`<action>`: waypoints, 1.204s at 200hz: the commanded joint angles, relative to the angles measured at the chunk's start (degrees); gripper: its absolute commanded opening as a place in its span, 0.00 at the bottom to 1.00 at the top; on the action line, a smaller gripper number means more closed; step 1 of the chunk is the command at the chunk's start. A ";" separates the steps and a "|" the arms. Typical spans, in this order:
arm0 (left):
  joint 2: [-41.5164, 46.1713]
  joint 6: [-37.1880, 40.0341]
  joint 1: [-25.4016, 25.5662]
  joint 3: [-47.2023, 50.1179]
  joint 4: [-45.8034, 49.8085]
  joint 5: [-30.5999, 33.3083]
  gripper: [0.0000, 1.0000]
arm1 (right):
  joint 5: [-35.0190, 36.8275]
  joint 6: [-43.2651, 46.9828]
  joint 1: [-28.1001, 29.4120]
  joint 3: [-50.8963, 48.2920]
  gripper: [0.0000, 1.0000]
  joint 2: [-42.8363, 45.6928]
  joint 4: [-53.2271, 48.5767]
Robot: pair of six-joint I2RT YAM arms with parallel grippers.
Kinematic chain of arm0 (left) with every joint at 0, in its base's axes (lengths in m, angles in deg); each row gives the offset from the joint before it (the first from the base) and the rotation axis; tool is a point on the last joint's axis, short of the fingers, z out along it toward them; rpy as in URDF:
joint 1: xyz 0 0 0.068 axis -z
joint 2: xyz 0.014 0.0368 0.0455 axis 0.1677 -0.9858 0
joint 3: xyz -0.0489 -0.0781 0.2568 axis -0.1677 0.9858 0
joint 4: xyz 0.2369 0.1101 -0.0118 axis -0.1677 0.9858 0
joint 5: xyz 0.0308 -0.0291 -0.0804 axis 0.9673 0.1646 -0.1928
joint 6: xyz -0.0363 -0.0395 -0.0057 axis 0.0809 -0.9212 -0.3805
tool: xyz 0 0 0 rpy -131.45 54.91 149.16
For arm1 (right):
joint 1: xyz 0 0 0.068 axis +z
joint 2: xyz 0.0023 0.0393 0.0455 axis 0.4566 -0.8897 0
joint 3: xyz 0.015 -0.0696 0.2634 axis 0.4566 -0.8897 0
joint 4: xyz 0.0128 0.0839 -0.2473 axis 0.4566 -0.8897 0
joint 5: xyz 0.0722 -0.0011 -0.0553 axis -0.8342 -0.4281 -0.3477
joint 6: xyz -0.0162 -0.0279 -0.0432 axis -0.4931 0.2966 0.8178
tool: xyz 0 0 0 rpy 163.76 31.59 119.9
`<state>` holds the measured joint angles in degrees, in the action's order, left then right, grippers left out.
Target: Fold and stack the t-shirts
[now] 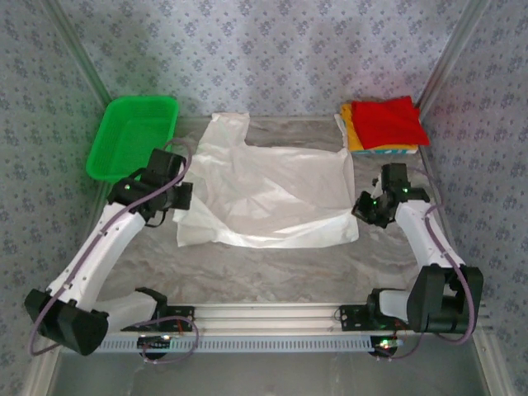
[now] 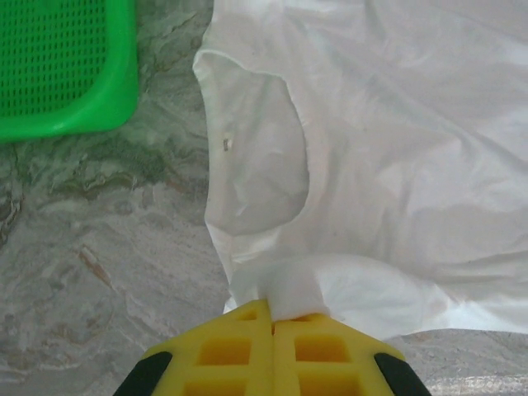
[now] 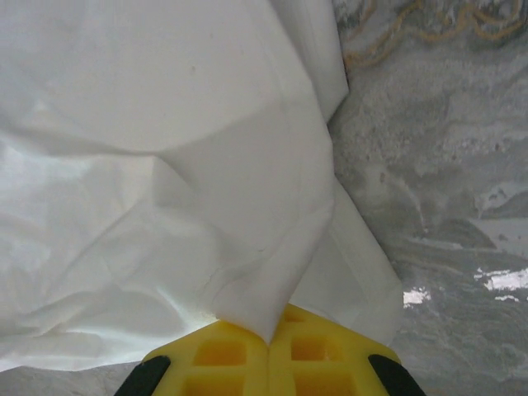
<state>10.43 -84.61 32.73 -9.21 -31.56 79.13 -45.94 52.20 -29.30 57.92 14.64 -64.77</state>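
Left pincer, right pincer pinch white t-shirt, cloth apparently hiding contact.

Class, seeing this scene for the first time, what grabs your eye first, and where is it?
A large white t-shirt lies rumpled across the middle of the table, pinched at its sides by the left end effector and the right end effector. A bright green basket sits at the far left corner, a folded red and yellow-orange stack at the far right.
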 commanded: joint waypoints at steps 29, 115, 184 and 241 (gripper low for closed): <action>-0.84 4.72 -3.47 -5.84 -4.12 -5.03 0.00 | 0.35 -1.51 -0.71 2.99 0.00 0.25 1.30; -17.47 12.28 -3.64 -18.97 -0.75 -3.07 0.00 | 1.99 -2.67 -1.83 2.14 0.00 -3.54 6.44; -19.55 13.11 -3.82 -21.05 0.89 -0.09 0.00 | -2.53 -6.30 -6.62 -6.80 0.00 0.24 5.28; -10.44 7.55 -4.00 -18.16 8.17 -0.81 0.00 | -5.11 -5.60 -7.66 -6.17 0.00 14.30 -8.59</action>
<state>-6.99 -73.99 29.14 -28.38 -28.55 78.54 -49.59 46.80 -36.16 49.37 22.16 -64.37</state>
